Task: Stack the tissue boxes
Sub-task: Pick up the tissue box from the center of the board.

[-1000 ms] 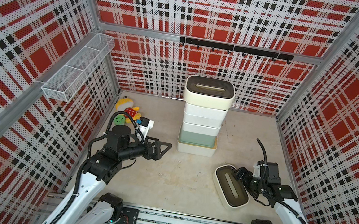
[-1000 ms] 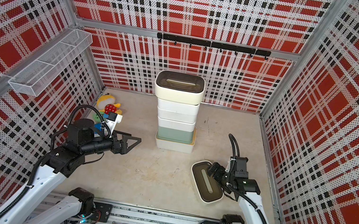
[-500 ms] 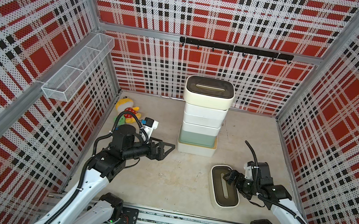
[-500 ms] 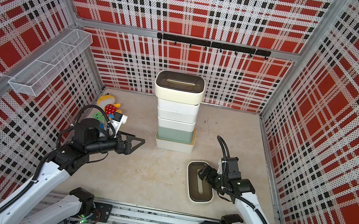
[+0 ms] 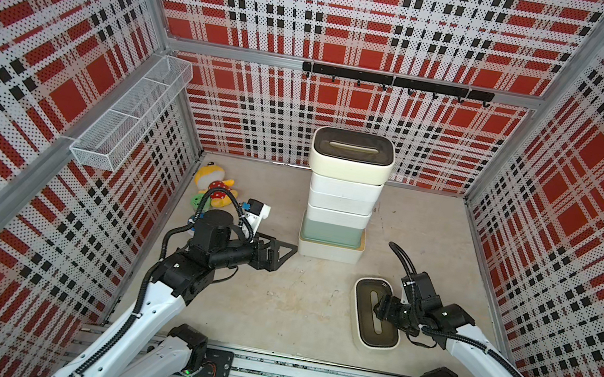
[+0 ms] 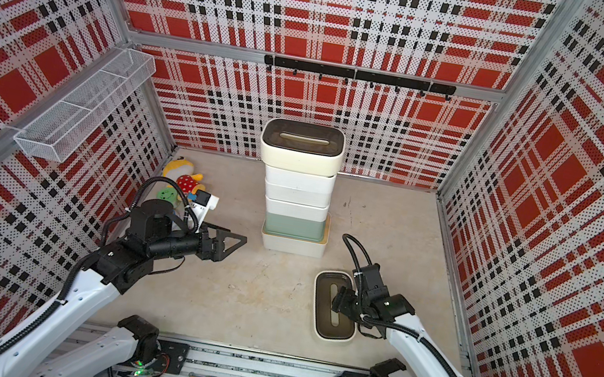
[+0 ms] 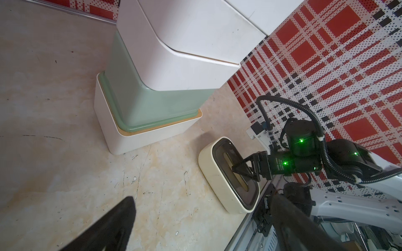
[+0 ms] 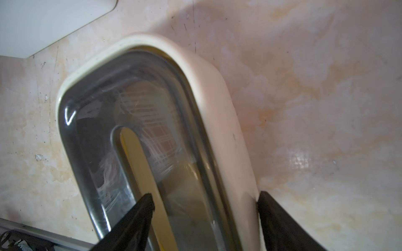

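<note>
A stack of tissue boxes (image 5: 339,204) (image 6: 297,193) stands at mid-back, with a dark-lidded white box (image 5: 353,150) on top and a mint-green one (image 5: 331,233) near the bottom. One more tissue box (image 5: 372,328) (image 6: 324,327) (image 7: 219,187) (image 8: 217,121), cream with a dark slotted lid, lies on the floor at front right. My right gripper (image 5: 381,310) (image 6: 339,303) (image 8: 205,196) straddles its long wall. One finger sits at the slot and the other touches the outer side, with a small gap showing at the slot. My left gripper (image 5: 282,255) (image 6: 235,247) (image 7: 202,208) hovers open and empty, left of the stack's base.
A yellow-red plush toy (image 5: 209,181) and a green disc (image 5: 199,201) lie by the left wall behind my left arm. A wire basket (image 5: 128,117) hangs on the left wall and a black hook rail (image 5: 394,82) on the back wall. The arms' metal rail (image 5: 280,370) runs along the front.
My right gripper slid left over the loose box, which turned straighter, and its jaws narrowed around the wall. My left arm shifted right towards the stack, still open.
</note>
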Tool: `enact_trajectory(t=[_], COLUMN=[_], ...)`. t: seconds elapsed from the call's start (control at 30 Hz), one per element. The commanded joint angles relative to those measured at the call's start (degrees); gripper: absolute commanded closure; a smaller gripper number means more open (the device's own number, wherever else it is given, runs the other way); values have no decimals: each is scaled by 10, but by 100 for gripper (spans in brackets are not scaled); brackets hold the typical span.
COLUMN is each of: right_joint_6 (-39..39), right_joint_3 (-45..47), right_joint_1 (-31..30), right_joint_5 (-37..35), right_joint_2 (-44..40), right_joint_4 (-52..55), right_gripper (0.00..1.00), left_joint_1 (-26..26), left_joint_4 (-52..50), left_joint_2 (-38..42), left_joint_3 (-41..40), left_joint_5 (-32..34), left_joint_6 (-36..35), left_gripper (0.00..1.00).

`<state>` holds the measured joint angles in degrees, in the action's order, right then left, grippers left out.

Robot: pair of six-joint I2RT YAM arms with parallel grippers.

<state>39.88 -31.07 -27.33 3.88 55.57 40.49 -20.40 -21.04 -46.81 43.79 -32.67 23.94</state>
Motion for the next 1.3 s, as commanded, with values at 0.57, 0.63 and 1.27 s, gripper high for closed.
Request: enact_trajectory(t=[0.57,0.63,1.27], right_joint_6=[-25,-27,-46], right_joint_3=[-14,-11,-4], right_joint_1=[-40,-41,-47], right_joint_5=[-56,-55,-34], right_joint_2=[70,74,67], right_joint_4=[-52,-58,-95], right_gripper=[37,36,47], left_joint_1=[-21,-24,-24], left_joint_4=[8,9,14], left_joint_2=[-13,-13,-14], left_joint_3=[9,10,9], left_joint_5=[16,17,25], left_joint_6=[2,3,16], left_gripper=[1,1,1])
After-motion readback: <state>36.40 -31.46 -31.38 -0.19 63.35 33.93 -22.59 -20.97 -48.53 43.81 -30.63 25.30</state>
